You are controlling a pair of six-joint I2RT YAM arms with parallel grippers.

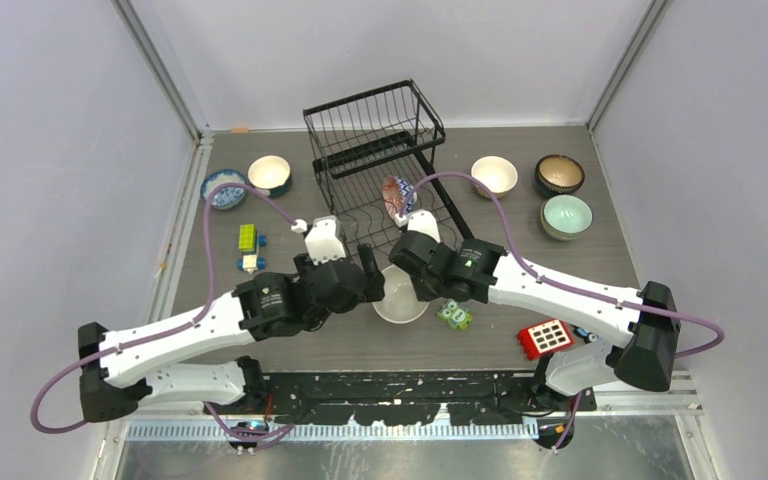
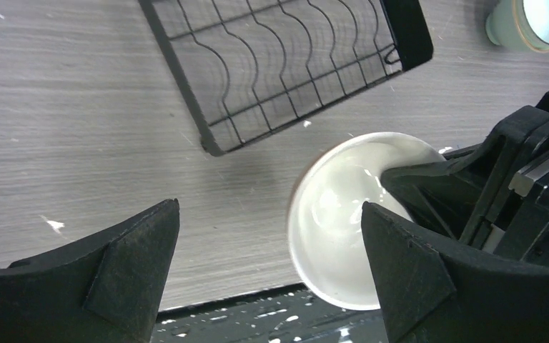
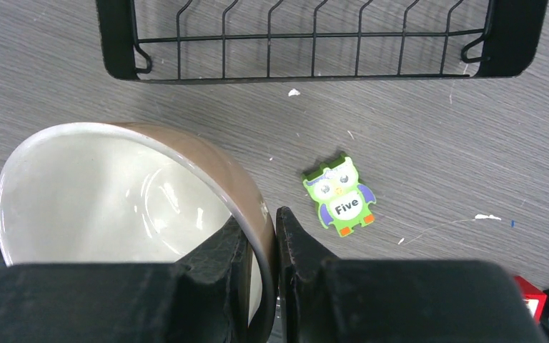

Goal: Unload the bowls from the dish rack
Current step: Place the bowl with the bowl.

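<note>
Our right gripper (image 3: 261, 230) pinches the brown-sided bowl (image 3: 114, 193) by its rim; we should settle it flat on the surface (image 3: 436, 143) before releasing. Left gripper (image 2: 268, 218) hangs spread.

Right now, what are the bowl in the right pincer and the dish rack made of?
Bowl: likely glazed ceramic, glossy cream inside with reflections, brown outside. Dish rack: probably coated metal wire, thin black rods, smooth dull finish.
</note>
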